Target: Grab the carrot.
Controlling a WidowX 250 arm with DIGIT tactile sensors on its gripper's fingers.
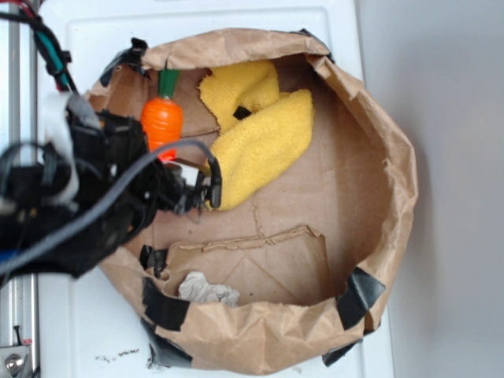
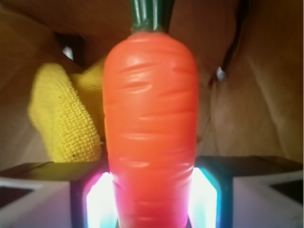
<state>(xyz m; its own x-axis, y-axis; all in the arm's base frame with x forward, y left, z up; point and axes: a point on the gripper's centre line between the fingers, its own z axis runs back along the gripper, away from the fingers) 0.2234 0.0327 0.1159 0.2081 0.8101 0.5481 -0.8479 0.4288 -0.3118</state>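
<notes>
- While the white desk (image 1: 236, 20) carries everything, the crumpled brown paper bag (image 1: 378, 157), rolled open and patched with black tape, forms a shallow basin on it.
- Inside, a bright yellow knitted cloth (image 1: 260, 142) lies bunched toward the far side.
- At the left, the black end effector (image 1: 175, 175) reaches into the basin.
- Its jaws stand on either side of the glossy orange plastic carrot (image 2: 151, 123), whose green stem points away; whether they already press it, I cannot tell.
- Judging by this, the grasp step is in hand; next comes squeezing firmly, then lifting straight up.
</notes>
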